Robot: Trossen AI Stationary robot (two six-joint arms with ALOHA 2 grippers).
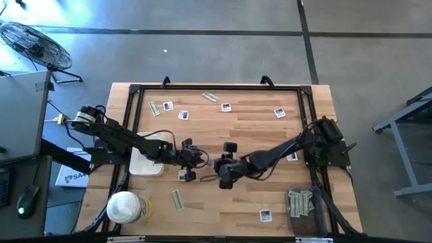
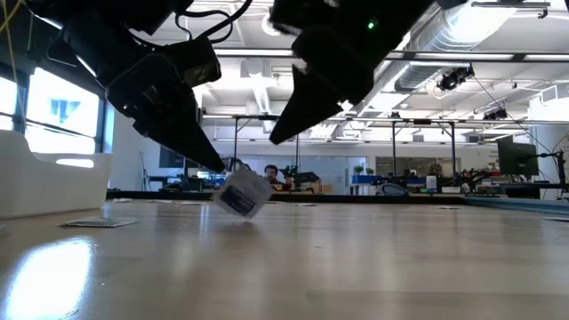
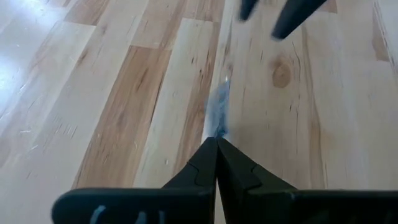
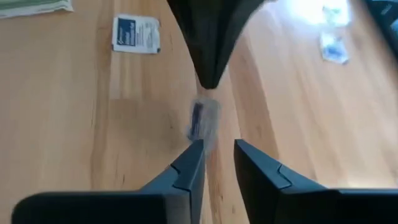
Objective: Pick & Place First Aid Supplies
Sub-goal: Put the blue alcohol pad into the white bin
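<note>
At the table's (image 1: pixel 223 202) left front corner stands a white-lidded tub (image 1: pixel 123 206), with a grey-green strip (image 1: pixel 177 199) lying just right of it. Behind the tub, a white tray (image 1: pixel 147 165) sits at the left edge, partly under the left arm. The left hand (image 1: pixel 183 173) reaches past the tray toward mid-table, its fingers pinched shut on a small white packet (image 2: pixel 242 196) with dark print. In the low view the packet hangs tilted from the fingertips, just above the wood. The right hand (image 1: pixel 225 177) is just beside it, facing the left one, its fingers (image 4: pixel 186 165) slightly parted with the packet still a short gap away from their tips. Along the far side lie more square packets (image 1: pixel 183 115) and strips (image 1: pixel 210 96), scattered from left to right. One more packet (image 1: pixel 265 215) lies near the front edge. At the right front corner a stack of strips (image 1: pixel 300 202) rests on a dark pad.
</note>
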